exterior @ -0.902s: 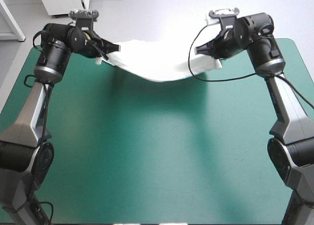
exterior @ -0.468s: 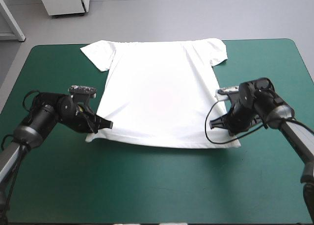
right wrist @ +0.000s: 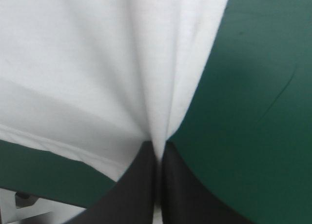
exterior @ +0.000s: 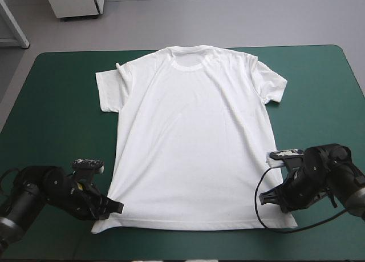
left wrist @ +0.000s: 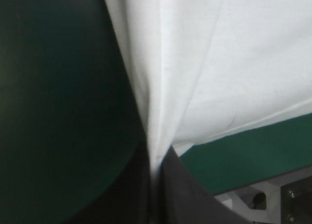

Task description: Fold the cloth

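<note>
The white T-shirt (exterior: 191, 142) lies spread flat on the teal-green cover, collar toward the far edge, hem toward the near edge. My left gripper (exterior: 116, 206) is low at the hem's left corner, shut on the T-shirt; in the left wrist view the T-shirt (left wrist: 214, 72) runs in a pinched ridge out of the left gripper (left wrist: 156, 158). My right gripper (exterior: 264, 198) is shut on the T-shirt at the hem's right corner. From the right gripper (right wrist: 157, 148) the T-shirt (right wrist: 97, 63) fans out in the right wrist view.
Teal-green cover (exterior: 57, 113) shows bare on both sides of the shirt and in a narrow strip along the near edge. Both sleeves lie spread near the far corners of the shirt.
Earlier both grippers held the shirt raised near the far edge. They have since drawn it toward the near edge and down, so it now lies spread flat.
</note>
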Robot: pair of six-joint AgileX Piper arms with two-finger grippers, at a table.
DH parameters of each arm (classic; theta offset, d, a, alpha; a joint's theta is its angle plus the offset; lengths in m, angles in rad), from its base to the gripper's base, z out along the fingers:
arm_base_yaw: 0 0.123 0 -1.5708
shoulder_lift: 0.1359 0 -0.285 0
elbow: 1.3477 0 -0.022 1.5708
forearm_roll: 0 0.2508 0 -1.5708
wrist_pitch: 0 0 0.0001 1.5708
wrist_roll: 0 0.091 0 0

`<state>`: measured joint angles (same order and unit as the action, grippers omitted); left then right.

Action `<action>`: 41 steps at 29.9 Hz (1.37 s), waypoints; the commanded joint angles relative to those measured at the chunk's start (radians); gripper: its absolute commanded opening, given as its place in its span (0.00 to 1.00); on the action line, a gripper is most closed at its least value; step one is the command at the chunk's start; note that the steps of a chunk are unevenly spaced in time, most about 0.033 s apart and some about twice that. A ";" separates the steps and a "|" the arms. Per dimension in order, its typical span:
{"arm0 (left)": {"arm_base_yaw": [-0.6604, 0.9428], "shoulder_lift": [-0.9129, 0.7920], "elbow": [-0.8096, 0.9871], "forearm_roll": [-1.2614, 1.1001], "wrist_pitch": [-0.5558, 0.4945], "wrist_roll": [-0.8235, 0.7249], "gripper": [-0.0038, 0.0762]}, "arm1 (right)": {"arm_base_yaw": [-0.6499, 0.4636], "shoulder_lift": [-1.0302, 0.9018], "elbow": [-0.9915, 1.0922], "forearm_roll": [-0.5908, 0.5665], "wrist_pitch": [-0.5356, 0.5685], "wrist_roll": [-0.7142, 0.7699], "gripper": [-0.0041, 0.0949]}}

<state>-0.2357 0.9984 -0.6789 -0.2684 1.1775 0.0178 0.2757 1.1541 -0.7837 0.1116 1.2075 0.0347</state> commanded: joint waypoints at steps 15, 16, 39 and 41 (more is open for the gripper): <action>-0.004 -0.132 0.025 -0.033 0.078 0.041 0.21 | -0.008 -0.097 0.089 0.098 0.012 0.039 0.41; -0.004 -0.132 0.025 -0.033 0.097 0.041 0.24 | -0.008 -0.097 0.089 0.108 0.012 0.039 0.48; -0.002 0.125 -0.506 0.215 0.094 0.040 0.53 | -0.008 -0.098 -0.474 -0.024 0.010 0.034 0.52; -0.002 0.209 -0.551 0.217 0.062 0.032 0.53 | -0.008 -0.098 -0.498 -0.024 0.010 0.034 0.50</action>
<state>-0.2357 1.1260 -1.1566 -0.0588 1.2483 0.0623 0.2750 1.0717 -1.2194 0.0947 1.2378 0.0792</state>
